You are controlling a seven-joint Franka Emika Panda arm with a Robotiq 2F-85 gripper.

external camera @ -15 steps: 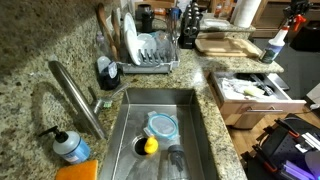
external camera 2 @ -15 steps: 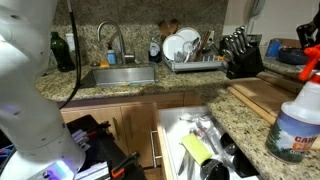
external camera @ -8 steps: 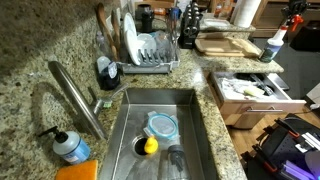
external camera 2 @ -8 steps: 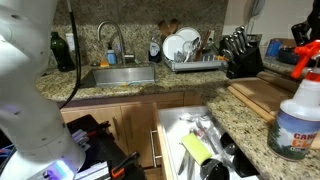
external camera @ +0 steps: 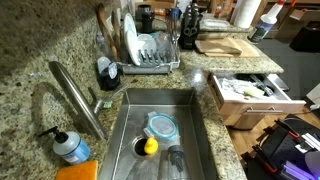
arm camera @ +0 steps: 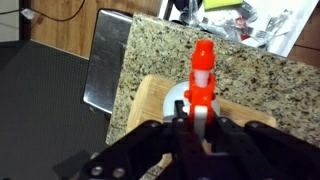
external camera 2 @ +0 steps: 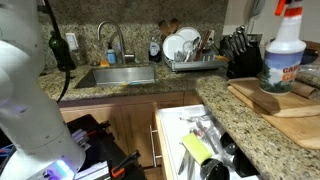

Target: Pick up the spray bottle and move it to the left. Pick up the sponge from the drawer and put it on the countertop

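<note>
My gripper (arm camera: 198, 125) is shut on the spray bottle (arm camera: 203, 70), a white bottle with a red trigger head. I hold the spray bottle in the air above the wooden cutting board (arm camera: 150, 95). The bottle shows in both exterior views (external camera 2: 279, 52) (external camera: 265, 20), over the cutting board (external camera 2: 290, 108). The drawer (external camera 2: 180, 135) stands open under the countertop. The yellow-green sponge (external camera 2: 195, 148) lies in it among utensils. The drawer also shows in an exterior view (external camera: 250, 90) and at the top of the wrist view (arm camera: 250, 20).
A knife block (external camera 2: 242, 55) stands behind the board. A dish rack with plates (external camera 2: 190, 55) sits next to the sink (external camera 2: 120, 75) with its faucet. A soap dispenser (external camera: 70, 145) stands at the sink's corner. A black bag (external camera 2: 100, 145) lies on the floor.
The spray bottle has been lifted off the countertop and carried left, from the counter's end to above the cutting board. The drawer and sponge have not moved.
</note>
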